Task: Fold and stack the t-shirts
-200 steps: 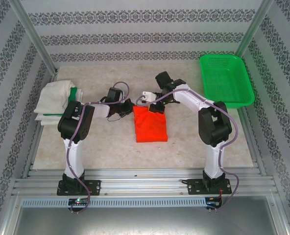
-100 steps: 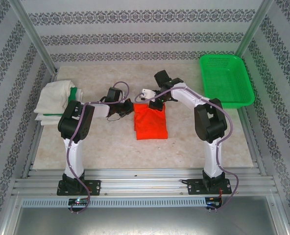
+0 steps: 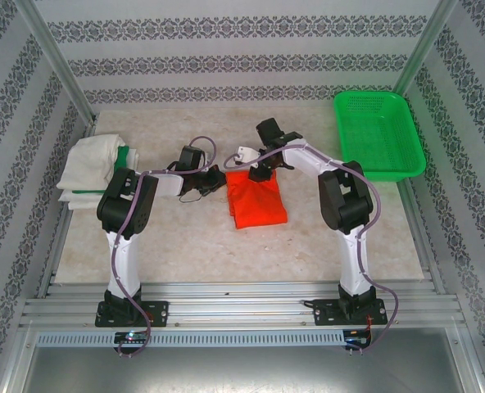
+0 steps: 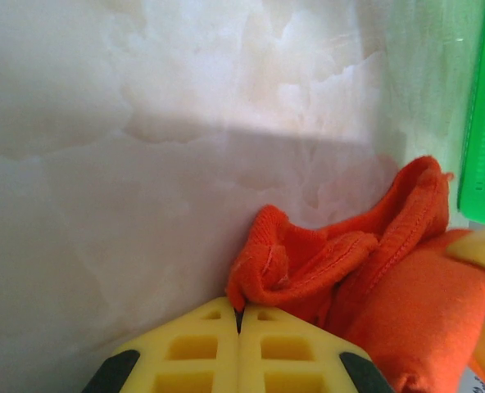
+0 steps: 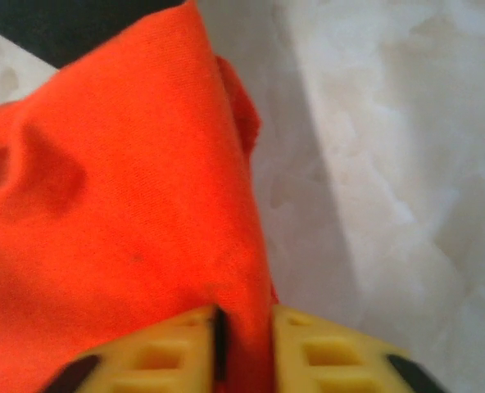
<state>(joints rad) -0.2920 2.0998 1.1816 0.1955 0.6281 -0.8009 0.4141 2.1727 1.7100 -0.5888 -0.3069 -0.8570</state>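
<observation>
Shirt (image 3: 258, 199) pinched by both claws.
Left claw (image 4: 239, 315) clamps its 9 o'clock hem; right claw (image 5: 244, 321), slightly parted, has cloth between; fingertips in view.

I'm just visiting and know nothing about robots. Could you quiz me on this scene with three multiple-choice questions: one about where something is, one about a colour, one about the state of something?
1. Where is the green basket?
A. far right corner of the table
B. near left corner
C. between the arms

2. What colour is the shirt lying between the two arms?
A. blue
B. orange-red
C. black

3. How does the left gripper stand?
A. wide open
B. shut on a cup
C. shut, with the shirt's edge at its tips

Answers:
1 A, the overhead view shows it at the far right.
2 B, it is bright orange-red in every view.
3 C, its yellow fingers meet in the left wrist view.
</observation>
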